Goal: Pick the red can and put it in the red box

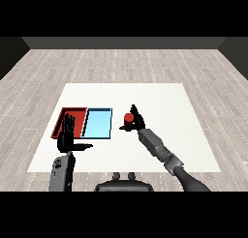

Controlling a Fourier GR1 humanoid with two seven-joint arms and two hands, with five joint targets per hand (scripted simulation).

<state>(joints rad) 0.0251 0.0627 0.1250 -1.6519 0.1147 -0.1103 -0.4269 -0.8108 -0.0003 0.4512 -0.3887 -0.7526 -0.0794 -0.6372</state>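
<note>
Left robot hand (pixel 66 131) overhangs red tray (pixel 62 117) (front).

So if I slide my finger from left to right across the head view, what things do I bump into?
Robot's left hand over the flat red tray → flat light blue tray → small red can → robot's right hand beside the can.

1. The right forearm reaches from the lower right corner diagonally up and left, toward the middle of the view.
2. The right hand (pixel 136 120) has its fingers (pixel 134 109) pointing up and its thumb low, curled round the red can (pixel 128 118).
3. The left forearm rises near-vertically at the lower left.
4. The left hand (pixel 66 134) is held upright, fingers straight, thumb stuck out to the right, holding nothing.
</note>
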